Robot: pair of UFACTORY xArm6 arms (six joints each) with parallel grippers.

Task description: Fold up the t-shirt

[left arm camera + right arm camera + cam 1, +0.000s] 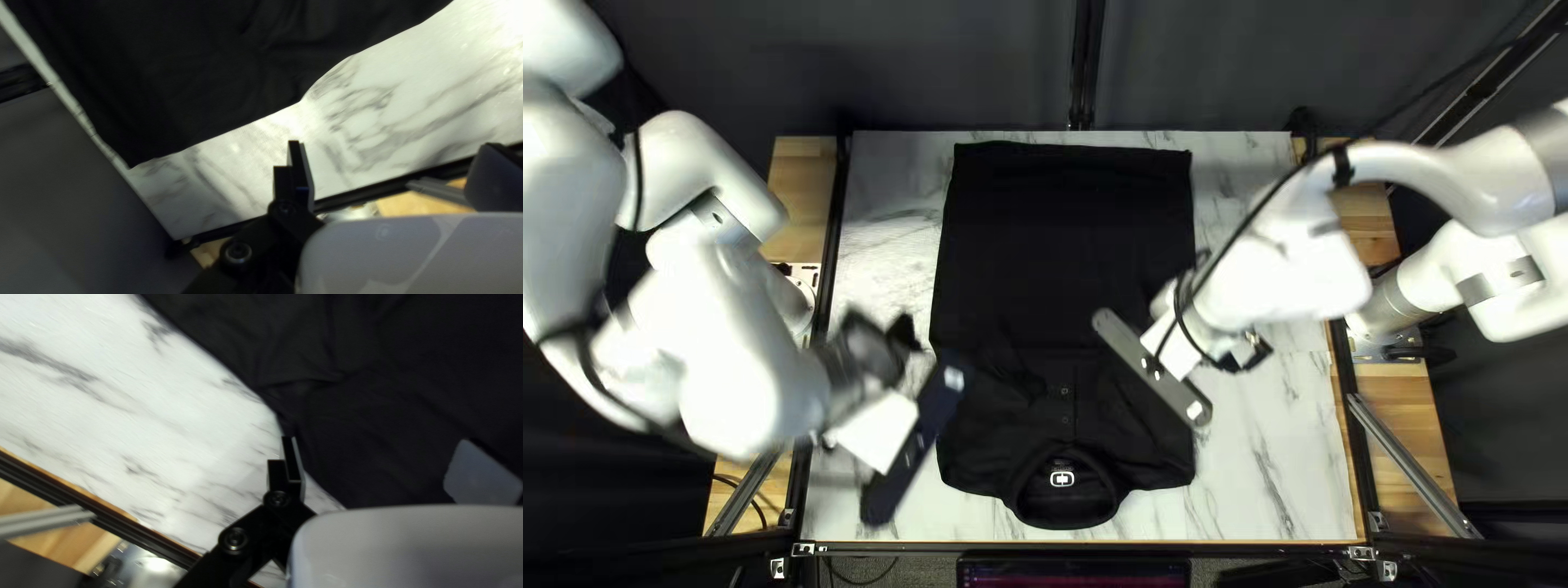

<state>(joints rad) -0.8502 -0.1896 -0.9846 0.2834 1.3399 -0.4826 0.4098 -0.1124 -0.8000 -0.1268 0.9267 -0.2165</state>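
The black T-shirt (1067, 250) was spread on the table (1285, 479), its hem (1073, 152) laid well apart from the collar (1064, 519), toward the curtain (958, 65). It was judged light, limp and easily rucked, best pinched at the hem's two corners, farthest from the collar. The left gripper (392, 147) and right gripper (384, 443) were held parted and empty, near the shoulders on either side. One hem corner (131, 155) was shown close up in the left wrist view; the collar was shown only from above.
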